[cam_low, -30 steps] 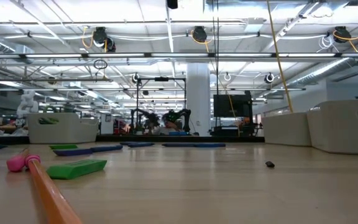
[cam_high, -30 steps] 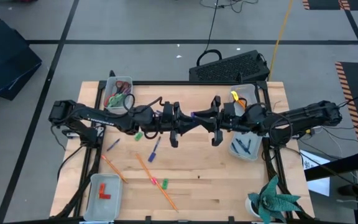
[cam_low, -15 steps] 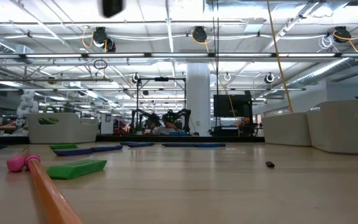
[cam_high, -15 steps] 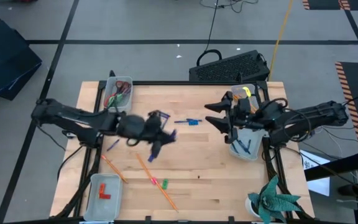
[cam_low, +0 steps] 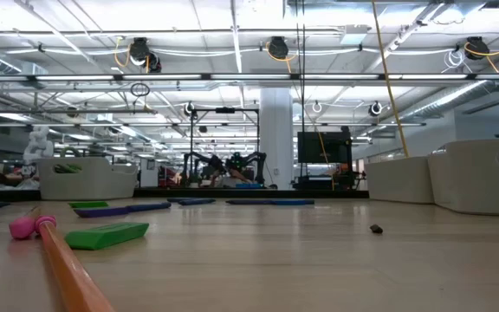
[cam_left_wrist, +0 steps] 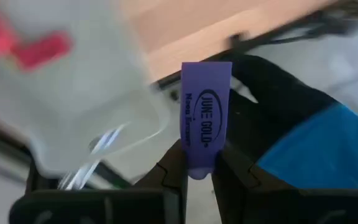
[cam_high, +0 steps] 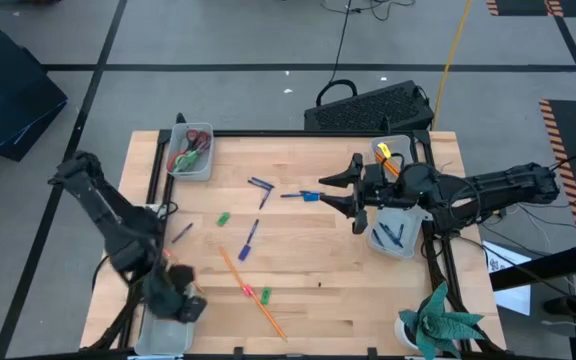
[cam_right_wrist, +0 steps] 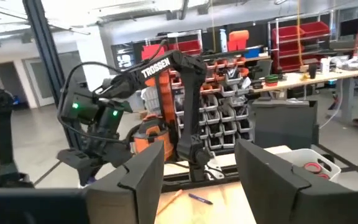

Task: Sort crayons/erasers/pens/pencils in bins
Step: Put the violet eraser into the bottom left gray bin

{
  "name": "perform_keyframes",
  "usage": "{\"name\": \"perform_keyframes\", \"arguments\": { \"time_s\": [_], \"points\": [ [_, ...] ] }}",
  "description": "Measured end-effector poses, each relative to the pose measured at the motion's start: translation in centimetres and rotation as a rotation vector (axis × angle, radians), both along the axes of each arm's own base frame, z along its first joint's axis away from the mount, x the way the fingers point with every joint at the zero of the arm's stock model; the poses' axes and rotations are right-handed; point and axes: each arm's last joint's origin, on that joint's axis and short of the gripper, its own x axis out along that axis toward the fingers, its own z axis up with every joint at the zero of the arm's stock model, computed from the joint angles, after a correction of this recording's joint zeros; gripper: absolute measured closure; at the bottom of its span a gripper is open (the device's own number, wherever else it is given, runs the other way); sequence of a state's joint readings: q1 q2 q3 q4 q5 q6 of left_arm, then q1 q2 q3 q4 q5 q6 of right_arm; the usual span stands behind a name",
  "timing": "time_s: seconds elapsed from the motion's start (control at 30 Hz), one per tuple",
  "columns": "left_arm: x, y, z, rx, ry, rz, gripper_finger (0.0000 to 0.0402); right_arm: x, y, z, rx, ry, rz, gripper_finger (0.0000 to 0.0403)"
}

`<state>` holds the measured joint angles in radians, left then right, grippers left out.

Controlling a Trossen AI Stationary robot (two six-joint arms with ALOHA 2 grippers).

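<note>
My left gripper [cam_high: 176, 302] hangs over the near-left bin [cam_high: 160, 322] and is shut on a purple eraser [cam_left_wrist: 206, 118] printed "Neon Eraser". The left wrist view shows this bin [cam_left_wrist: 73, 106] holding red pieces [cam_left_wrist: 33, 43]. My right gripper [cam_high: 354, 200] stands open above the table beside the right-hand bins, with nothing between its fingers [cam_right_wrist: 143, 174]. Flat on the wood lie orange pencils [cam_high: 253, 292], dark pens [cam_high: 248, 238] and green pieces [cam_high: 223, 218]. My left gripper pinches the eraser's end nearest the wrist [cam_left_wrist: 199, 163] between its two fingers, on the two narrow sides. The eraser runs on past the fingertips in line with them. It is lifted clear, above the near-left bin's corner.
A far-left bin [cam_high: 190, 150] holds scissors and coloured pieces. On the right, one bin [cam_high: 392, 153] holds yellow and orange items and another [cam_high: 393, 236] holds pens. More pens [cam_high: 303, 195] lie mid-table. A green plant [cam_high: 438, 318] stands at the near right corner.
My left gripper has swung from the table's middle toward the near left corner, carrying the purple eraser over the near-left bin. My right gripper has barely moved.
</note>
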<state>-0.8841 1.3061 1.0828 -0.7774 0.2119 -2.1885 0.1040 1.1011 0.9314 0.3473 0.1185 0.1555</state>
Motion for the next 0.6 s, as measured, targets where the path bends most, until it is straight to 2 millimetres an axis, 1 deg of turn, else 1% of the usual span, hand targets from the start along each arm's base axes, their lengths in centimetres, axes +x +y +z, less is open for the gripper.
{"name": "perform_keyframes", "arguments": {
  "time_s": [0.1, 0.13, 0.2, 0.3, 0.43, 0.53, 0.6],
  "points": [
    [-1.1, -1.2, -1.9, 0.022, 0.115, 0.067, 0.0349, 0.0, 0.1, 0.0, -0.02, 0.001, 0.019, 0.0215],
    [-1.3, -1.3, -2.7, 0.033, 0.147, 0.09, 0.0349, 0.0, 0.3, 0.0, -0.023, 0.001, 0.025, 0.0215],
    [-1.5, -1.5, -4.2, 0.047, 0.194, 0.085, 0.0349, 0.0, 0.6, 0.0, -0.023, 0.0, 0.037, 0.0215],
    [-1.7, -0.9, -6.9, 0.08, 0.272, 0.082, 0.0349, -0.1, 1.4, -0.2, -0.026, 0.021, 0.069, 0.0215],
    [-2.0, 0.2, -9.2, 0.084, 0.366, 0.076, 0.0348, -0.7, 2.8, -0.7, -0.051, 0.089, 0.129, 0.0215],
    [-1.9, 0.7, -10.2, 0.075, 0.364, 0.062, 0.0338, -1.3, 3.4, -0.9, -0.031, 0.137, 0.121, 0.0215],
    [-1.8, 0.9, -10.6, 0.042, 0.36, 0.023, 0.0318, -1.6, 3.2, -1.2, 0.004, 0.183, 0.082, 0.0215]
  ]
}}
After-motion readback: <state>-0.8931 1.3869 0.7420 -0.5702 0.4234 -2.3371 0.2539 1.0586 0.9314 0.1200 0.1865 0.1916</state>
